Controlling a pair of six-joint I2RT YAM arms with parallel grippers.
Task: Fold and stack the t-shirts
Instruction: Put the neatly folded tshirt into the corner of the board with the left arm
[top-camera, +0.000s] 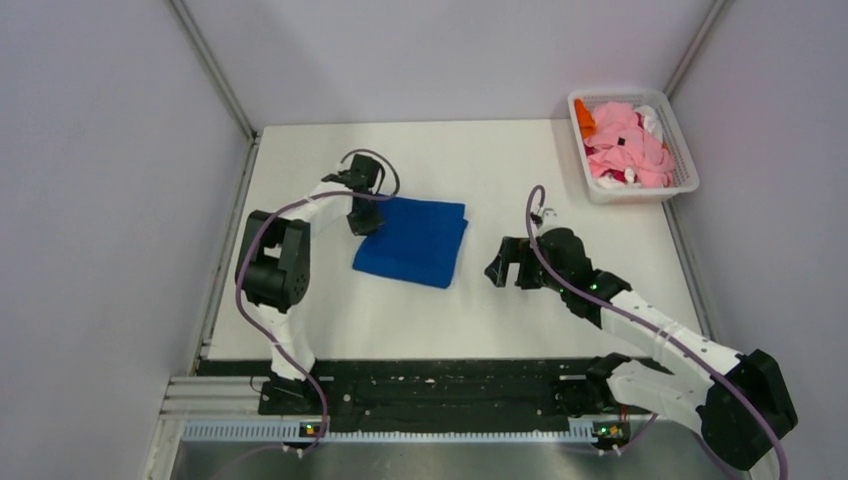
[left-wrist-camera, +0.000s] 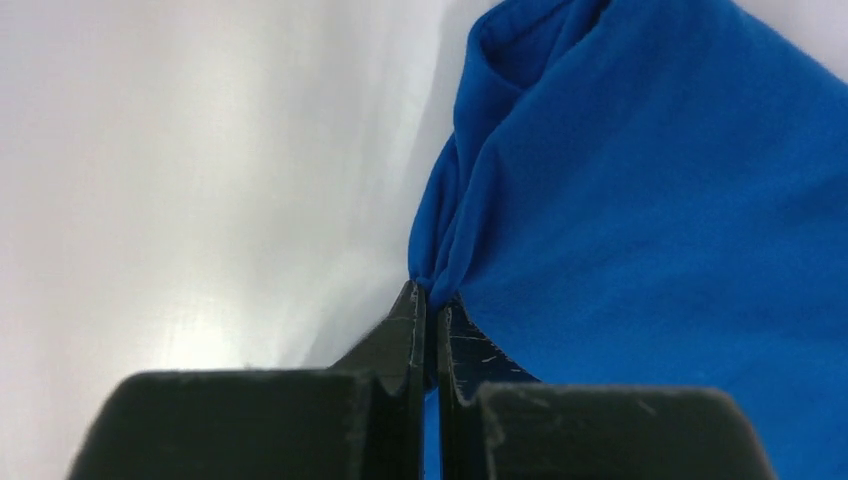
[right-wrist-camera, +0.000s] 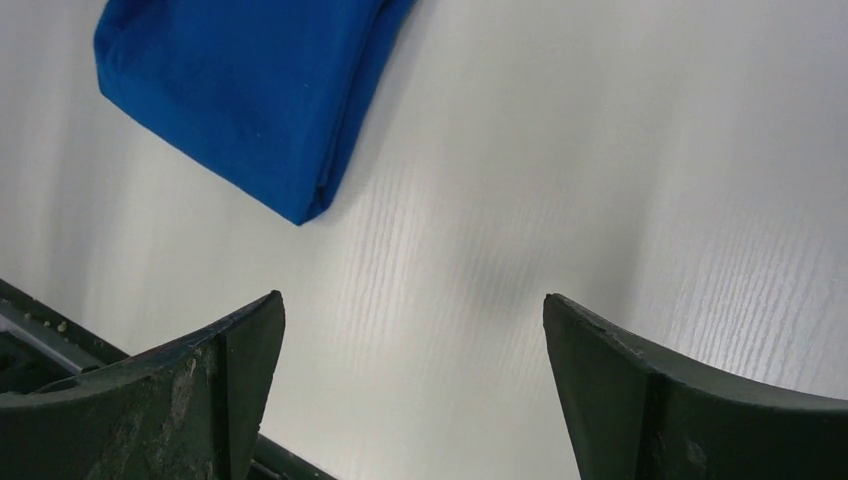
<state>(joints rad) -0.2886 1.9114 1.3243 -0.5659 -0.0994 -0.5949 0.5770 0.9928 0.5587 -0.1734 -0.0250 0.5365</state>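
Note:
A royal blue t-shirt (top-camera: 412, 242) lies folded into a rough rectangle on the white table, left of centre; its print is hidden. My left gripper (top-camera: 364, 222) is at its left edge, shut on a pinch of the blue cloth (left-wrist-camera: 440, 270). My right gripper (top-camera: 505, 268) is open and empty, just right of the shirt and apart from it; the shirt's corner shows in the right wrist view (right-wrist-camera: 250, 90). Pink (top-camera: 628, 150), orange (top-camera: 584, 120), white and red shirts lie crumpled in the basket.
A white lattice basket (top-camera: 690, 180) stands at the table's back right corner. Grey walls close in on both sides and the back. A black rail (top-camera: 440, 395) runs along the near edge between the arm bases.

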